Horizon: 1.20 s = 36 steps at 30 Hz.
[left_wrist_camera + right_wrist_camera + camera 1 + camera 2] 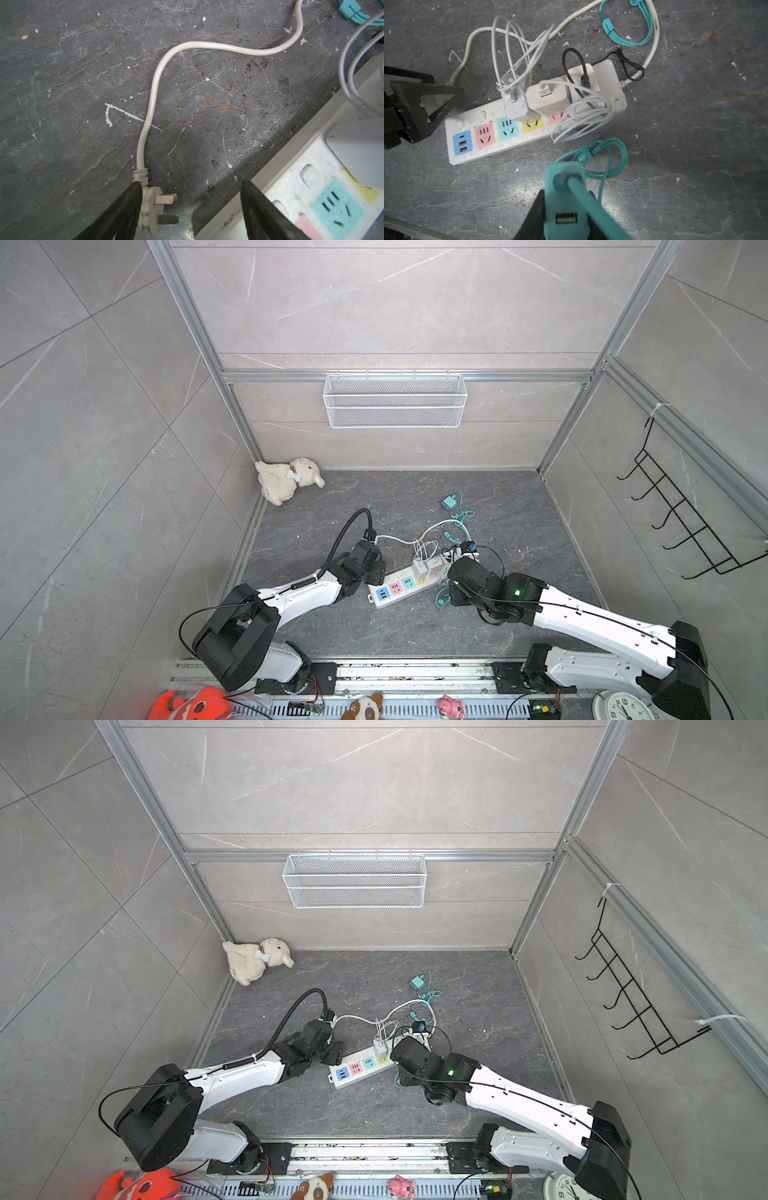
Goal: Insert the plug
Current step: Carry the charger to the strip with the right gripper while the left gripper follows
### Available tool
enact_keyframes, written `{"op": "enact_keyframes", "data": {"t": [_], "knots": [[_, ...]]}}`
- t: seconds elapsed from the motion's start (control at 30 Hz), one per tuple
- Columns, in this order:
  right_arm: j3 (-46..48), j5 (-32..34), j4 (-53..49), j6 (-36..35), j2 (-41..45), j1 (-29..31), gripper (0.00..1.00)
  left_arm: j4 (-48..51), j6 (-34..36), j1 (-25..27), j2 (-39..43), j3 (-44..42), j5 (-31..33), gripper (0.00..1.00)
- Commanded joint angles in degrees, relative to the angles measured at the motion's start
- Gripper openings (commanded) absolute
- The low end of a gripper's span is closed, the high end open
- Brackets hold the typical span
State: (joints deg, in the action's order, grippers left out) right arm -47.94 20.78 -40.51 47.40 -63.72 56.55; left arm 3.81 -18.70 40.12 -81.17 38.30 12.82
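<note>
- Currently left claw [191, 185] stands parted around white plug [152, 214] on desk [83, 83], one finger touching it.
- Right claw [564, 220] clamps teal charger [562, 172] near power strip [467, 158].

The pair of external top cameras is hanging high at the front, looking down and toward the back wall [395, 302], and from that far off it is taking in the whole workspace. Both top views are sharing almost everything, the power strip [401, 592] [362, 1072] included.

My left wrist camera is riding low over the floor [62, 83]. It is looking along my left gripper [191, 182] at the white plug [153, 212] and one end of that strip [291, 187].

My right wrist camera is sitting somewhat higher, looking down past the teal charger [564, 197] onto the whole strip [492, 150]. It is catching my left gripper [448, 85] as well.
</note>
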Motion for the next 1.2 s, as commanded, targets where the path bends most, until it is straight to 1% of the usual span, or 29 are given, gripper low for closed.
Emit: {"op": "enact_keyframes", "data": {"t": [0.0,0.07,0.2,0.27,0.4,0.5,0.63,0.83,1.03,1.17], "knots": [[0.9,2.0,-0.1,3.3,-2.0,-0.6,0.05,-0.2,1.1,-0.3,-1.8,0.8,-1.8,0.76],[1.3,2.0,0.5,3.9,-2.9,-1.9,0.05,-0.7,1.1,-0.3,-2.6,0.8,-1.9,0.76],[3.8,-1.2,4.6,2.8,-3.8,-7.2,0.05,-1.8,1.4,-0.6,-5.1,1.2,-3.0,0.75],[3.7,-1.7,5.3,2.1,-4.5,-8.8,0.05,-1.8,1.4,-0.8,-6.2,1.4,-3.6,0.75],[3.3,-4.3,8.8,-1.1,-8.9,-13.1,0.05,-2.3,1.0,-0.9,-6.8,0.8,-4.4,0.73],[1.9,-5.6,11.3,-2.9,-12.7,-15.2,0.05,-2.6,0.6,-1.0,-5.5,-0.4,-4.3,0.73],[-0.9,-6.8,13.5,-4.0,-17.5,-15.8,0.05,-2.8,0.1,-1.3,-3.7,-2.2,-5.0,0.73],[-5.6,-8.5,17.0,-5.8,-24.6,-16.2,0.05,-3.5,-0.6,-1.4,-3.8,-3.7,-4.7,0.73],[-14.2,-11.6,20.4,-9.3,-33.5,-17.1,0.05,-3.3,-1.2,-1.8,-2.2,-4.1,-5.5,0.72],[-22.1,-14.4,20.9,-10.5,-40.8,-17.4,0.05,-4.1,-1.6,-1.9,-2.2,-4.1,-6.5,0.72]]}}
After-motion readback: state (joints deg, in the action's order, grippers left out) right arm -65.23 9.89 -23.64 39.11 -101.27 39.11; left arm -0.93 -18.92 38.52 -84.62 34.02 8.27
